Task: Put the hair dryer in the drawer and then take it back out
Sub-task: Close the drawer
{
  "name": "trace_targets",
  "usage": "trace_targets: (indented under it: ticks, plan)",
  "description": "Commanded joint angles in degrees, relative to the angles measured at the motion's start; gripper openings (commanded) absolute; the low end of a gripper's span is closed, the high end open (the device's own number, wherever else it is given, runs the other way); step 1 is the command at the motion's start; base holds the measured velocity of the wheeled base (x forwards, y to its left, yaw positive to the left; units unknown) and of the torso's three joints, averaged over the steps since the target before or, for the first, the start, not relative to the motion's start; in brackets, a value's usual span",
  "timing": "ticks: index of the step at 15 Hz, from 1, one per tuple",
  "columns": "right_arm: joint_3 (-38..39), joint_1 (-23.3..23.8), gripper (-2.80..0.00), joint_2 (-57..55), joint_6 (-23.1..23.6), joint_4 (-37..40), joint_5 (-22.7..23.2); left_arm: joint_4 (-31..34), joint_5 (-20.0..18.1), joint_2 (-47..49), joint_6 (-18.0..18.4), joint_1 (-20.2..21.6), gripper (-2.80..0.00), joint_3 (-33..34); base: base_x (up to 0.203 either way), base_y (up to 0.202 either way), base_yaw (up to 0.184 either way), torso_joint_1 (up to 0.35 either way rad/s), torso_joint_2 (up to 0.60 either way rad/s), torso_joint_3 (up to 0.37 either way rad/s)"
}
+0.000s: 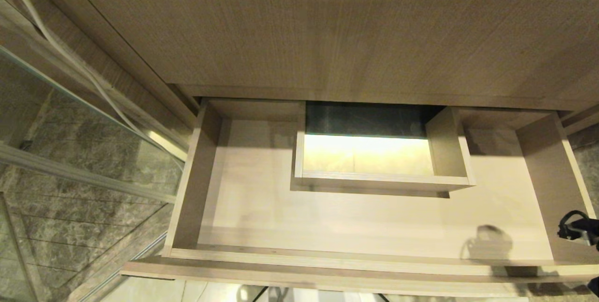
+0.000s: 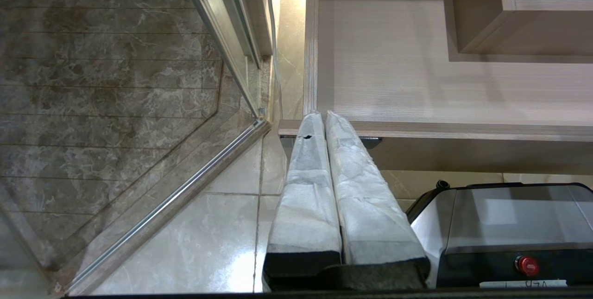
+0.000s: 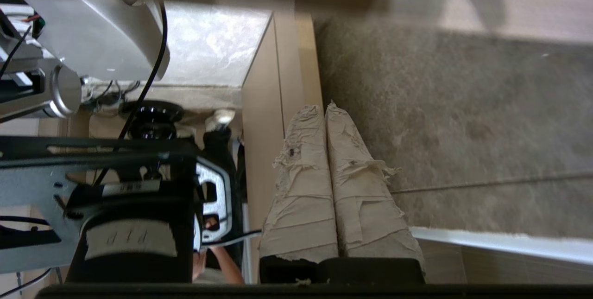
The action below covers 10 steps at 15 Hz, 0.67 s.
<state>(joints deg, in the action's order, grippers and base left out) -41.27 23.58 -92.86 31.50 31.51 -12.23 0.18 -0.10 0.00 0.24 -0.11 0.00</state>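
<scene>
The drawer stands pulled out below the wood-grain cabinet front, and its pale floor is bare around a boxed rectangular cut-out. The hair dryer is out of view in every picture. My left gripper is shut and holds nothing; its wrapped fingers hang just before the drawer's front left corner, over the tiled floor. My right gripper is also shut and holds nothing, beside a wood-grain panel and a grey stone surface. A black part of my right arm shows at the drawer's right side.
A glass shower partition with a metal rail stands left of the drawer. My own base, with a red button, sits below the drawer front. In the right wrist view a person's hand and shoe show behind the robot's frame.
</scene>
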Motion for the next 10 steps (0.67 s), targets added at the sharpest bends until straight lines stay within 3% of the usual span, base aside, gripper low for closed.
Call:
trace_targets:
  ticks: [1,4,10]
  plan:
    - [-0.09,-0.03,-2.8,-5.52,0.23,-1.72,-0.05,-0.01,0.01,0.0,0.02,0.02,-2.8,0.09,0.0,0.0,0.0,0.0,0.0,0.0]
    - [-0.04,-0.2,-2.8,-8.7,0.43,-6.32,0.04,-0.01,0.01,0.0,0.02,0.02,-2.8,0.09,0.0,0.0,0.0,0.0,0.0,0.0]
    - [-1.15,0.15,-2.8,-8.48,0.24,-6.9,0.45,-0.01,0.01,0.0,0.02,0.02,-2.8,0.05,0.0,0.0,0.0,0.0,0.0,0.0]
